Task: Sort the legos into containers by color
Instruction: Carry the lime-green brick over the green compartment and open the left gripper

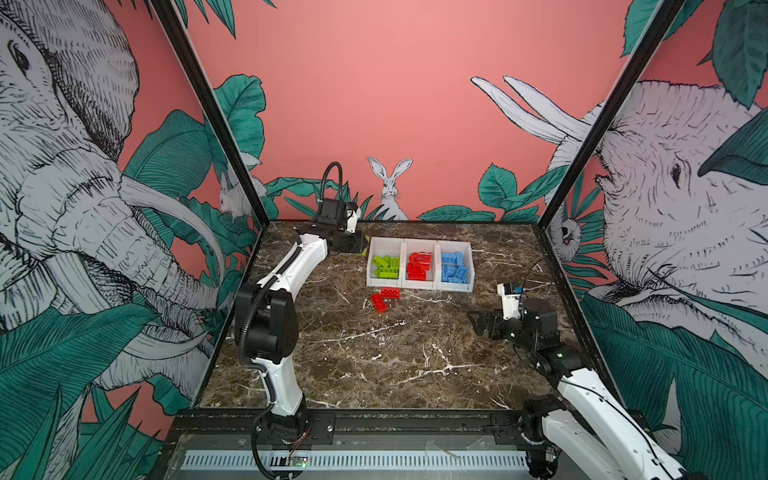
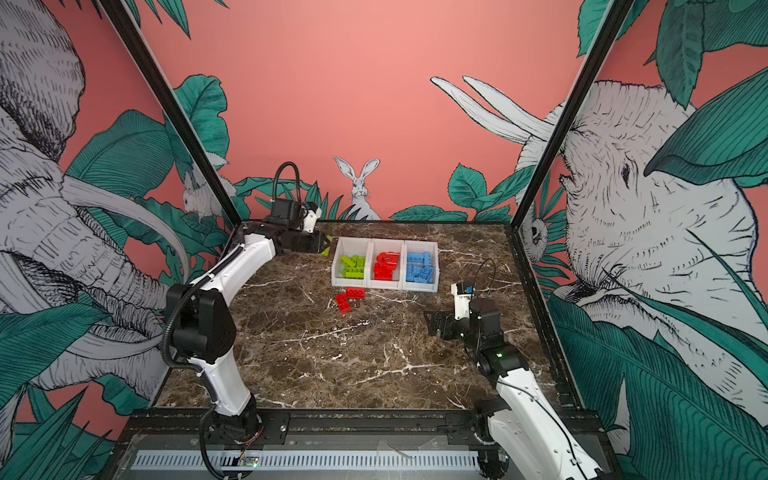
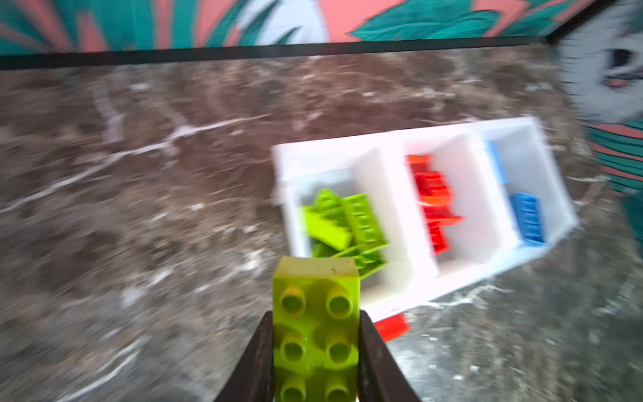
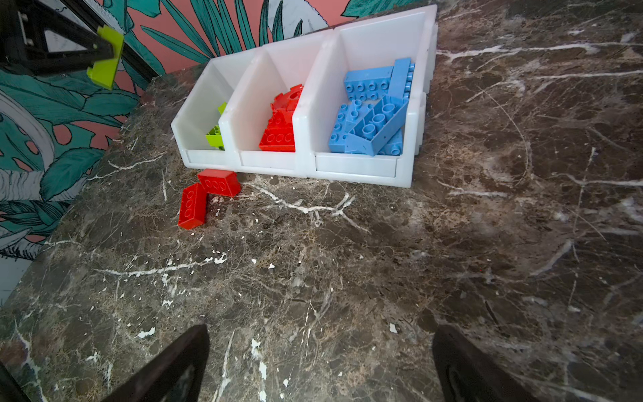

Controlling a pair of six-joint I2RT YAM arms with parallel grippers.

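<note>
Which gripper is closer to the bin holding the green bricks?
Left. The left gripper, shut on a green brick, is beside the outer wall of the green bin; the right gripper stands open over the table, in front of and past the blue bin.

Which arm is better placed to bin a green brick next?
Left. The left end effector grips a lime green brick beside the bin of green bricks; the right end effector is open, empty and farther off.
</note>
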